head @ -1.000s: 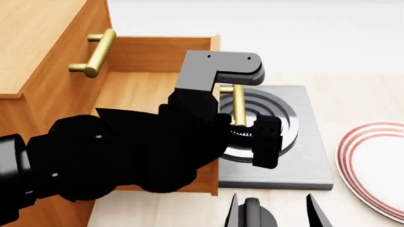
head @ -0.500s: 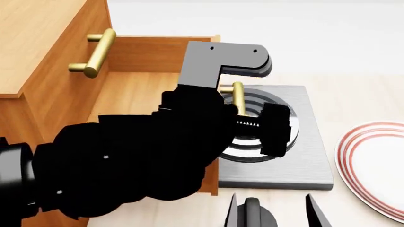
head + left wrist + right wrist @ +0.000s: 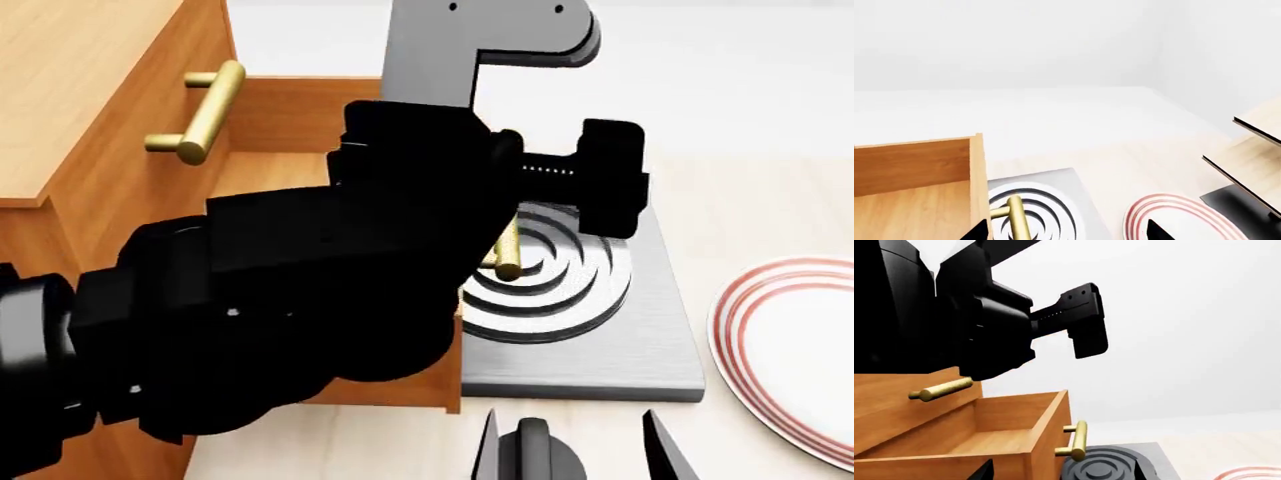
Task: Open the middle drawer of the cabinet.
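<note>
Raised well clear of the brass handle (image 3: 505, 255) it was level with a second ago, the left gripper (image 3: 561, 185) is now seen above the middle drawer (image 3: 274, 195) and no longer touches the bar. Its jaws are held apart around empty air, which is shown most plainly in the right wrist view, where one black finger (image 3: 1084, 322) hangs high over the drawer front. The middle drawer is pulled far out of the orange-brown cabinet (image 3: 94, 120), its bare wooden floor exposed, unchanged since the earlier frames. The top drawer's handle (image 3: 200, 112) sits above it, on a closed front. A grey stove plate (image 3: 627, 340) with concentric rings lies just beyond the drawer front, and a red-rimmed white plate (image 3: 787, 350) rests near it. The right gripper (image 3: 577, 448) is seen at the head view's lower edge, its fingers spread apart, holding nothing.
</note>
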Motion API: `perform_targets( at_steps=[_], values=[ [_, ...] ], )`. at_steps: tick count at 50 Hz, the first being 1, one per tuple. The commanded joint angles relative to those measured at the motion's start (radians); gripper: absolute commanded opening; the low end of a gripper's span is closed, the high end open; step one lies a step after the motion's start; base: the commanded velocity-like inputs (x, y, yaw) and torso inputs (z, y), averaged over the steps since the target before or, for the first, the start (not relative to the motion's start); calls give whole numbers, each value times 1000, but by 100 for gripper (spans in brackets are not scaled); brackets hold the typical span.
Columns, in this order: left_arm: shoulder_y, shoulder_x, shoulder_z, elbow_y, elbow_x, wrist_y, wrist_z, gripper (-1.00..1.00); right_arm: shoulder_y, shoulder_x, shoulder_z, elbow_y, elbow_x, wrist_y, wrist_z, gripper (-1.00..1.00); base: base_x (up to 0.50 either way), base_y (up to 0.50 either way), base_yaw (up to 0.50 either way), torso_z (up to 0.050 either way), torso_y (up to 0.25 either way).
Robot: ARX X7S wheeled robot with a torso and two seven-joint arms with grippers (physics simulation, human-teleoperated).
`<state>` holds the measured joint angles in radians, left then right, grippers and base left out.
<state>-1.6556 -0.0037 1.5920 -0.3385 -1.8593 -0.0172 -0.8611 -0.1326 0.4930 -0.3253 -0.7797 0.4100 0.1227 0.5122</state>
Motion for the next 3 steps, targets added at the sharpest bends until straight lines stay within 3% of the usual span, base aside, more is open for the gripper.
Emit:
perform_targets(
  at_steps=[1,3],
  values=[
    [-12,-4,8,16,92,23,21,100,2,2,-2,2,-1,-1,2,100,0,0,0,0,0],
    [1,-30,-9,67,123,68,72,100,3,2,-4,2,-1,0,2,100,0,0,0,0,0]
  ],
)
